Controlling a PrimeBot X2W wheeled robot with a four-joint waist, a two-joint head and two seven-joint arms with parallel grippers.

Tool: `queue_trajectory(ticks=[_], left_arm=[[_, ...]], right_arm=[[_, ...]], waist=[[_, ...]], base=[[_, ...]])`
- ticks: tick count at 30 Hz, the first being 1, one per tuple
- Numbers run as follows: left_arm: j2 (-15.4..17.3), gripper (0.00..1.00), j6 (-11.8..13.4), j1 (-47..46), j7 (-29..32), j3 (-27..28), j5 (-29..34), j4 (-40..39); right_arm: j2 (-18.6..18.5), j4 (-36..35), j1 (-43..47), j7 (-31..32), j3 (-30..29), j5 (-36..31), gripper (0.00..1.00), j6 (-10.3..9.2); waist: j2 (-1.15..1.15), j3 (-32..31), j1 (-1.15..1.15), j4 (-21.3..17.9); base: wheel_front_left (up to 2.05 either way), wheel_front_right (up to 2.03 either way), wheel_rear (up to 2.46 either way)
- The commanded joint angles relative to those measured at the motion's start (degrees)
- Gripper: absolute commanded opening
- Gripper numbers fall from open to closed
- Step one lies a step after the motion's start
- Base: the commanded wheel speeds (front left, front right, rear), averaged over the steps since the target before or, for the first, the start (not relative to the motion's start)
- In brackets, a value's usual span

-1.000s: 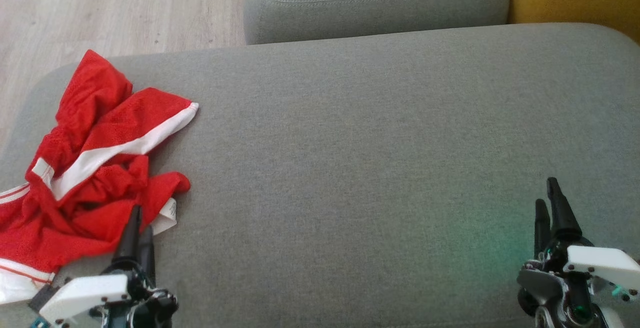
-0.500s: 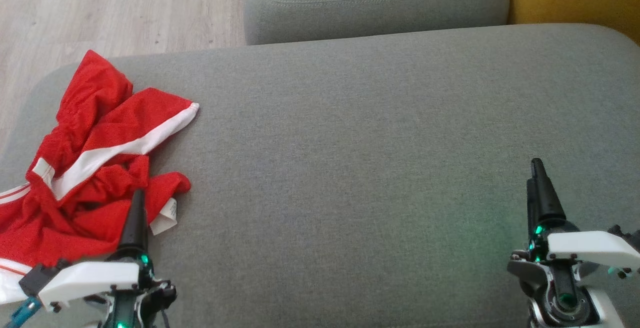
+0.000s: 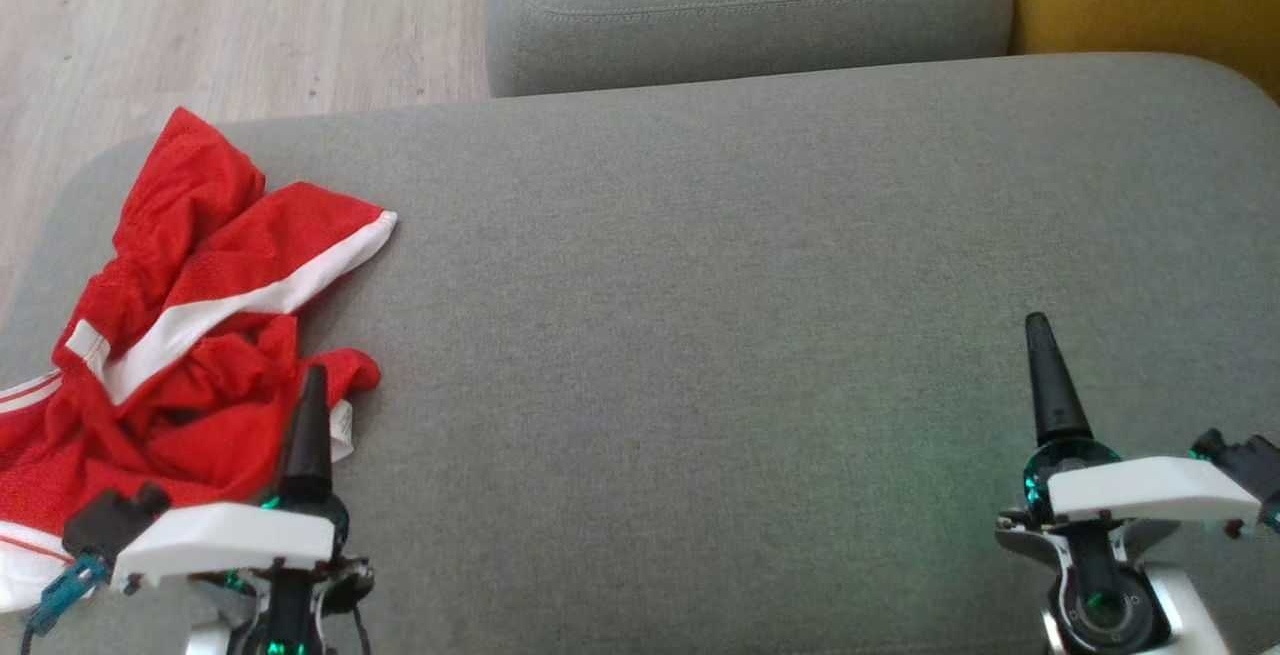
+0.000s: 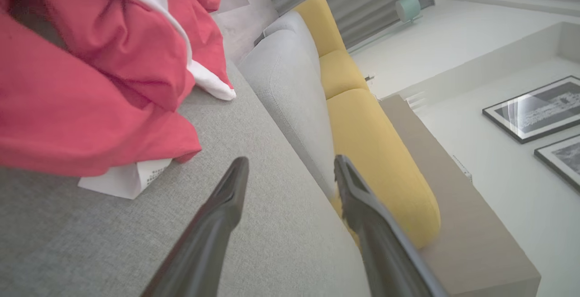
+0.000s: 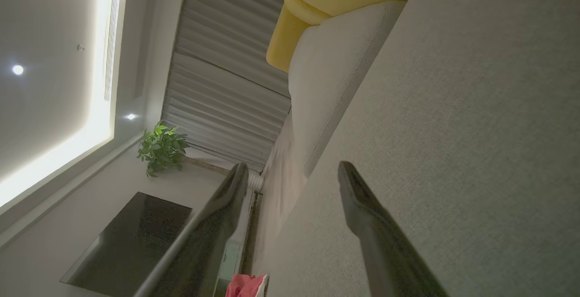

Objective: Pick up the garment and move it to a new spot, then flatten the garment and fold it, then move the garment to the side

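i'm seeing red garment lying crumpled at left on grey sofa seat, left claw gaping wide just beside it, right claw gaping wide at near right

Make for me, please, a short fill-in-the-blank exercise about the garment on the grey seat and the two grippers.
1. The garment is red with ___ stripes.
2. It lies crumpled at the ___ end of the seat, as the robot sees it.
3. The left gripper and the right gripper both have their jaws ___, and they hold nothing.

Missing words: white; left; open.
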Motion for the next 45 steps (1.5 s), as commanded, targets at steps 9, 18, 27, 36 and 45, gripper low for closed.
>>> queue_trajectory(ticks=[9,18,27,36,45], left_arm=[[0.80,1.00,1.49,-2.66,-1.93,-0.79,11.50,-2.34],[0.84,1.00,2.30,-2.83,-3.27,-1.48,18.69,-1.72],[0.90,1.00,3.44,-3.00,-4.94,-2.37,26.64,-2.28],[0.95,1.00,4.38,-3.20,-6.45,-2.95,32.72,-3.07],[1.00,1.00,5.16,-3.41,-7.95,-3.42,39.06,-3.84]], right_arm=[[-1.79,-0.85,-4.12,-2.10,3.44,-9.30,1.00,-0.02],[-2.07,1.78,-5.17,-3.46,5.81,-15.61,1.00,-0.02],[-1.67,1.87,-5.63,-5.16,6.36,-24.31,1.00,-0.03],[-1.56,1.75,-5.96,-6.68,7.20,-30.64,1.00,-0.03],[-1.60,1.68,-6.44,-8.21,8.44,-36.45,1.00,-0.03]], waist=[[0.00,-0.66,0.00,0.08],[0.00,-0.95,0.00,0.06],[0.00,-1.28,0.00,-0.08],[0.00,-1.42,0.00,-0.36],[0.00,-1.63,0.00,-0.49]], base=[[0.00,0.00,0.00],[0.00,0.00,0.00],[0.00,0.00,0.00],[0.00,0.00,0.00],[0.00,0.00,0.00]])
